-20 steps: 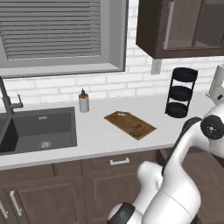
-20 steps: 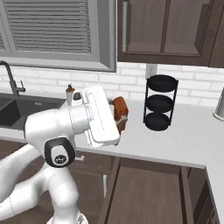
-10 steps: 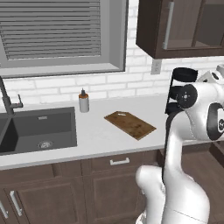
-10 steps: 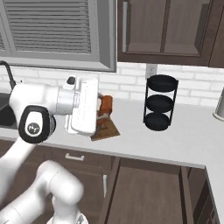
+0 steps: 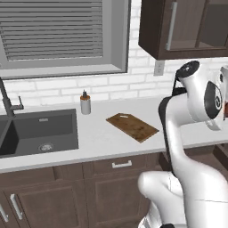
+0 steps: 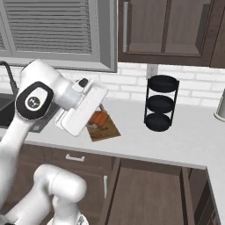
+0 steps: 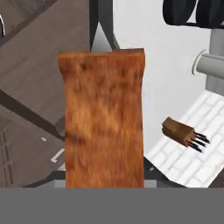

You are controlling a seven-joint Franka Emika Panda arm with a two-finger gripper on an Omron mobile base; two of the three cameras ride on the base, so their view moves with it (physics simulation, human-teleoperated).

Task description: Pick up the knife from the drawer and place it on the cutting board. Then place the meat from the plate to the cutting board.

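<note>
My gripper (image 6: 97, 117) is shut on the knife (image 6: 101, 121), whose orange-red handle sticks out of the white hand in front of the counter, short of the cutting board (image 6: 107, 132) and to its right. In the hand view the knife's handle (image 7: 104, 118) stands large in the middle, with the grey blade (image 7: 101, 40) pointing away at the top. From the left base view the brown cutting board (image 5: 132, 127) lies flat on the white counter with nothing on it. The drawer (image 6: 149, 193) stands pulled out below the counter, its dark brown floor bare. The plate and the meat are out of view.
A black three-tier rack (image 6: 160, 103) stands on the counter right of the board. A dark sink (image 5: 40, 131) with a tap lies at the left, a small bottle (image 5: 85, 103) to the right of it. Wall cabinets (image 6: 167, 28) hang above. The open drawer juts into the floor space.
The arm has risen a little. The hand, with the knife in it, has moved a little left but is still short of the cutting board.
</note>
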